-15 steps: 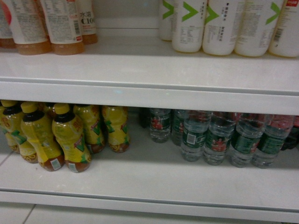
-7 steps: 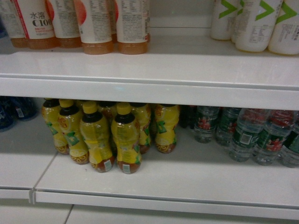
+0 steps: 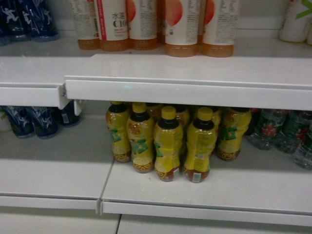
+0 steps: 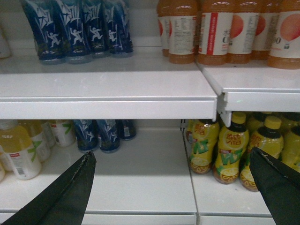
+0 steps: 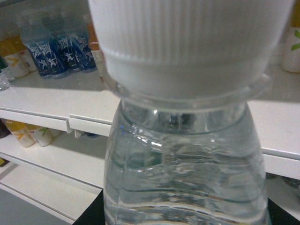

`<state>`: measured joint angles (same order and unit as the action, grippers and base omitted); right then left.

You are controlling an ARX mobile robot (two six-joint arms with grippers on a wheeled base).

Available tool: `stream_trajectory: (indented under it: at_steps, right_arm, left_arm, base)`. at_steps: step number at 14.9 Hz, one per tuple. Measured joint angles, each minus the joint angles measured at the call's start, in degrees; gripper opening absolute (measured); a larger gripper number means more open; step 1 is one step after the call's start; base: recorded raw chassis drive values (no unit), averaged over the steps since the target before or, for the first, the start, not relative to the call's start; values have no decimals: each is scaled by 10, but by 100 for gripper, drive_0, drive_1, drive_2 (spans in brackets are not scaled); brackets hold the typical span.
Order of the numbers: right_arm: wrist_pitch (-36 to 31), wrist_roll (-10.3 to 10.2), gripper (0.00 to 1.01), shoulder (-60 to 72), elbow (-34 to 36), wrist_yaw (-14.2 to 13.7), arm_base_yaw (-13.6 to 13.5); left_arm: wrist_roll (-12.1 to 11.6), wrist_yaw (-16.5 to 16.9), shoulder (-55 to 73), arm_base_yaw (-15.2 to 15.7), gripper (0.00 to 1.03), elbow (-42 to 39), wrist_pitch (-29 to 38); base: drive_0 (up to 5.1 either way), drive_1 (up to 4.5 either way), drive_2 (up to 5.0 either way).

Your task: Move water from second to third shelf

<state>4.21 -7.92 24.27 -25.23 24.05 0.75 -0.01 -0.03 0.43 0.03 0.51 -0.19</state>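
Observation:
A clear ribbed water bottle (image 5: 187,154) with a white cap (image 5: 187,37) fills the right wrist view, upright and very close. My right gripper (image 5: 185,221) is shut on it, its black fingers showing only at the lower corners beside the bottle. Other water bottles (image 3: 273,127) with green labels stand at the far right of the lower shelf (image 3: 195,187) in the head view. In the left wrist view my left gripper (image 4: 172,152) is open and holds nothing, facing bare shelf board. Neither gripper shows in the head view.
Yellow lemon-tea bottles (image 3: 165,141) cluster mid lower shelf. Orange drinks with white labels (image 3: 180,27) and dark blue bottles (image 3: 29,19) stand on the upper shelf (image 3: 185,73). A stepped joint (image 3: 63,90) splits the shelf sections. Pale yellow bottles (image 4: 18,147) stand lower left in the left wrist view.
The head view has swept left along the shelves. The water bottles slid from centre-right to the far right edge, and the blue bottles and the shelf joint came into view.

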Motion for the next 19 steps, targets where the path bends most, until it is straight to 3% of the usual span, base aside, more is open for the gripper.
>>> stream_trajectory:
  at_steps: [19]
  right_arm:
    - [-1, 0, 42, 1, 0, 0, 0]
  left_arm:
    - [0, 0, 0, 0, 98, 0, -1]
  base:
    - [-483, 237, 237]
